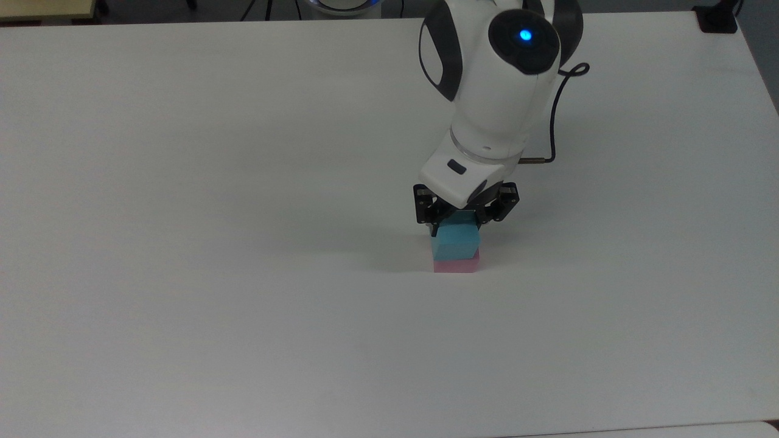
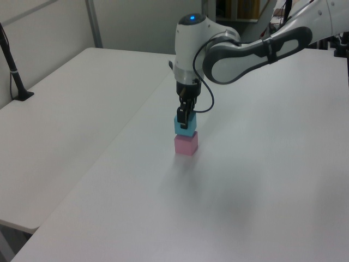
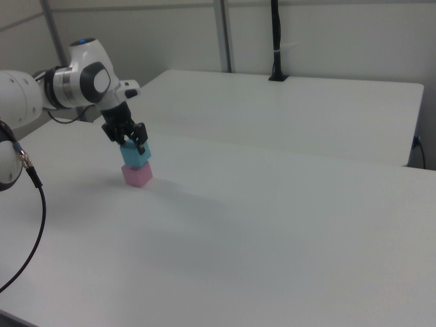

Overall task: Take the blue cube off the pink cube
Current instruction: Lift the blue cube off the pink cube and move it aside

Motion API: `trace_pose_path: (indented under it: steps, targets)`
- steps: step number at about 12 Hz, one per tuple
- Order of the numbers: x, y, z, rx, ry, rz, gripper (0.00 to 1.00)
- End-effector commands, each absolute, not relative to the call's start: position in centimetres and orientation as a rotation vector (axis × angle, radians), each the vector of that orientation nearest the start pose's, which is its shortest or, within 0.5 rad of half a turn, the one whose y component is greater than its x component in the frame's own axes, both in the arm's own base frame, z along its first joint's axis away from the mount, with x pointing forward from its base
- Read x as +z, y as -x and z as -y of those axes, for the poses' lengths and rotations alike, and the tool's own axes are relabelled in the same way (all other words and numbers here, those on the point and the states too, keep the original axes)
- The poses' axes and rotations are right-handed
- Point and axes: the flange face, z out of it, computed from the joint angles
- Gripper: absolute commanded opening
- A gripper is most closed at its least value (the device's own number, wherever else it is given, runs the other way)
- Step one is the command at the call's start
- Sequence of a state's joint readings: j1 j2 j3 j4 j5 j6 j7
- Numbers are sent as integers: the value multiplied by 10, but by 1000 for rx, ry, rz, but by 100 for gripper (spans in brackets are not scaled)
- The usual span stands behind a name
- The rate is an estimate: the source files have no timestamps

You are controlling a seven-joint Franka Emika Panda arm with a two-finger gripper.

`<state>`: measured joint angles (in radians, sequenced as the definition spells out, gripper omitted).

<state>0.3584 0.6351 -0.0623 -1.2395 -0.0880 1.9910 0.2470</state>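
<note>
Your stock: one blue cube (image 1: 456,241), stacked on one pink cube (image 1: 456,265), on the white table (image 1: 182,243), at 4 o'clock from the top view's centre. Your gripper (image 1: 465,220) straddles the blue cube, fingers apart at its sides.

Pincer (image 3: 131,145) straddling blue cube (image 3: 135,156) atop pink cube (image 3: 137,174).

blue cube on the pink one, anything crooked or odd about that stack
Yes, it's a little crooked. The blue cube sits tilted on the pink cube, not quite squarely, on a bare white table. The gripper straddles the blue cube's upper part, one finger on each side. No damage or spill shows.
</note>
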Motion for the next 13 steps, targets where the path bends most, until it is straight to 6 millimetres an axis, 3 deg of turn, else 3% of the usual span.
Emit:
trace_pose_path:
  steps: [1,3,4,5,6,8,9,11,13]
  targets:
    - [477,-692,-162,-273,3209,142,20]
    - [472,-699,-91,-172,3229,181,21]
    - [456,-703,-54,-127,3237,196,21]
    - [437,-708,-29,-82,3242,212,22]
    - [417,-711,-15,-35,3252,245,23]
    - [383,-717,-6,20,3252,276,23]
    - [378,-722,-3,-39,3256,274,24]
    - [349,-728,-2,-63,3259,257,29]
    - [346,-733,-5,-126,3259,181,35]
